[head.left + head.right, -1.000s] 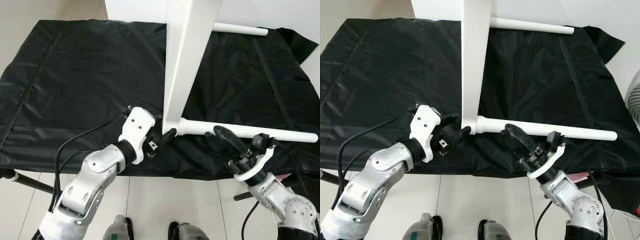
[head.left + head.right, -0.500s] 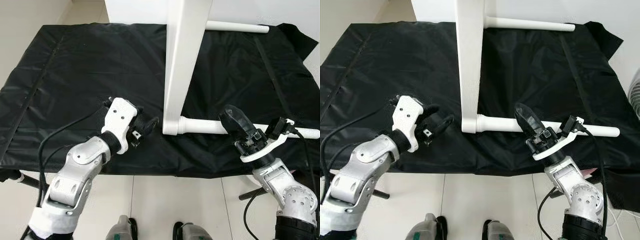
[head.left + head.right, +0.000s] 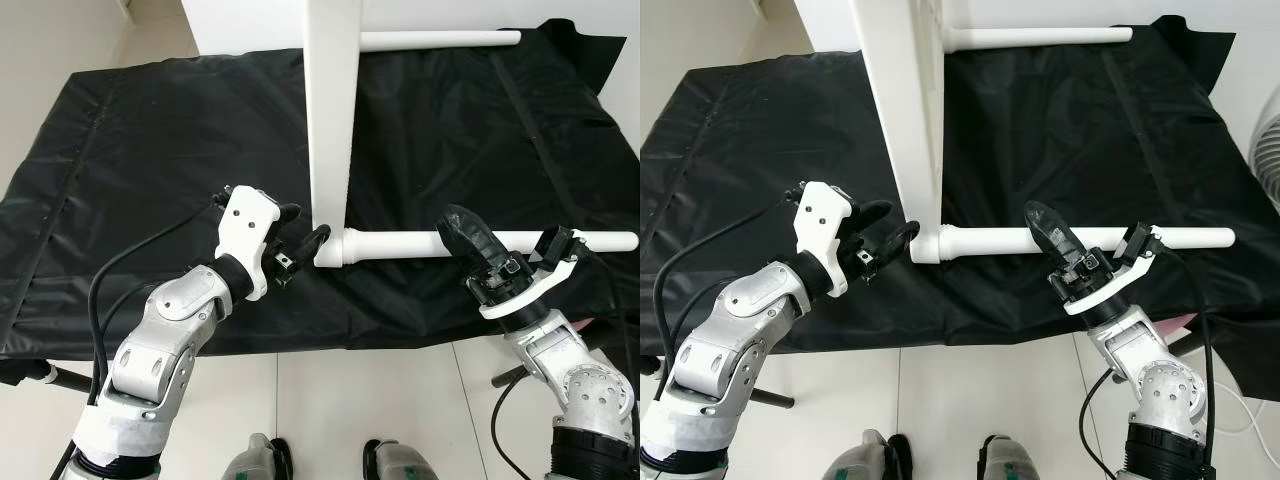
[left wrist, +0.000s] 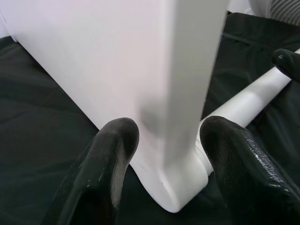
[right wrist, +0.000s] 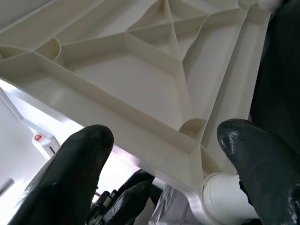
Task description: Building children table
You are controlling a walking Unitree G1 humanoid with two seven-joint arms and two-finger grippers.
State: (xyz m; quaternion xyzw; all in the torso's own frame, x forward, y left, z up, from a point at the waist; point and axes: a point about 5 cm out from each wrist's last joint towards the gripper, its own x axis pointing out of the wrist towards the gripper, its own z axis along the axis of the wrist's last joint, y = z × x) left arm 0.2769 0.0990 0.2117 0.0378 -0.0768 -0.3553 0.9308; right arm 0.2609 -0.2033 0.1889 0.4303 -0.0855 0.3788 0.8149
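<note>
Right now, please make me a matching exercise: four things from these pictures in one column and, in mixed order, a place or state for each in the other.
Things:
1. left gripper
2. right gripper
3. white tabletop
4. black sheet

Places or states:
A. standing on its edge
B. open at the tabletop's lower corner
C. spread flat under the table parts
D. at the near white leg, fingers apart

Pairs: 1-B, 2-D, 3-A, 4-C

Head stereo looking down, 2 wrist cameras close — all sharing the tabletop
</note>
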